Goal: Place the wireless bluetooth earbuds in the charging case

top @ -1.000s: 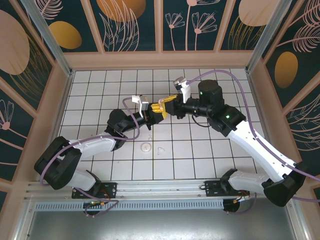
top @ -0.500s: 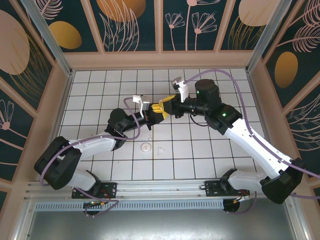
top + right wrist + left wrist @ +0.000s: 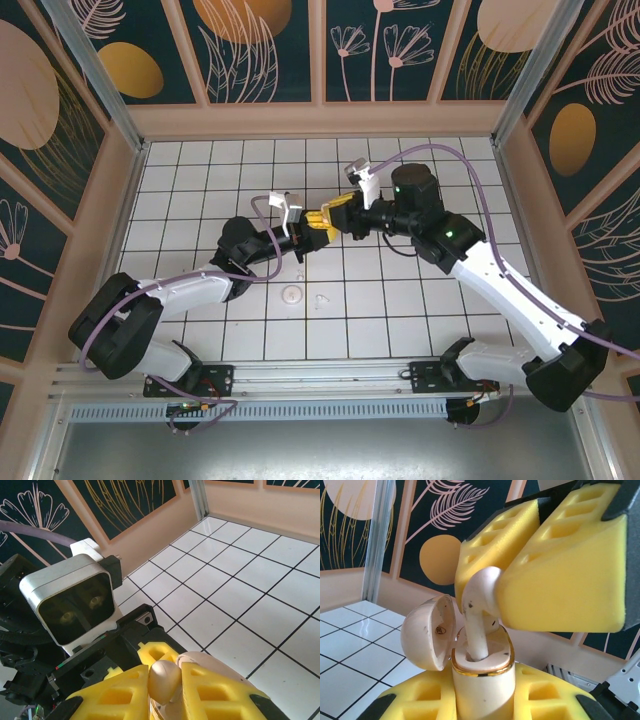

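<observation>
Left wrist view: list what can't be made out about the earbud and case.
- Earbud stem tip: left wrist view, sunk in the case socket; depth unclear.
- Case base: same view, hidden by yellow pads, cut off by bottom edge.
- Lid inner marking: too small to read.

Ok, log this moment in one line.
left gripper: shut on case, lid open | right gripper: shut on earbud | earbud: stem in case well, not yet seated

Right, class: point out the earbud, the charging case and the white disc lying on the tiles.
earbud (image 3: 474,629): left wrist view, on its stem.
charging case (image 3: 482,692): left wrist view, on its front wall.
white disc (image 3: 291,293): top external view, on its centre.
</observation>
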